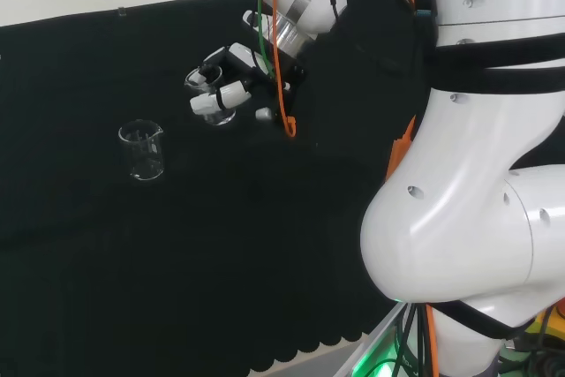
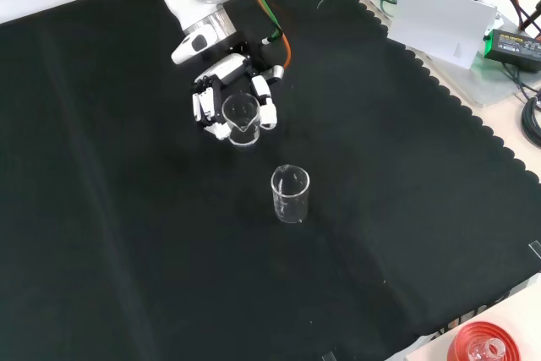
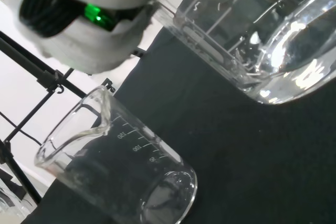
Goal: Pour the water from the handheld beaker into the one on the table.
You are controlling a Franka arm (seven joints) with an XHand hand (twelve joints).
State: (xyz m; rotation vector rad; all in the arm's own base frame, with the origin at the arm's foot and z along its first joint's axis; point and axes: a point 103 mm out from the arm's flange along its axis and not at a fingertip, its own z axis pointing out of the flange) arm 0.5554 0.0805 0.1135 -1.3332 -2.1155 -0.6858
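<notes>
Here the robot hand (image 2: 232, 107) has its fingers curled round a beaker (image 2: 240, 119) holding water, near a second beaker (image 2: 290, 194) upright on the bench (image 2: 127, 251).

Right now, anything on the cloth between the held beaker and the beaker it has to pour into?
Nothing visible. The hand is curled around the held beaker, and the target beaker stands upright and apart from it. In both the front and head views, just bare black cloth lies between them.
</notes>
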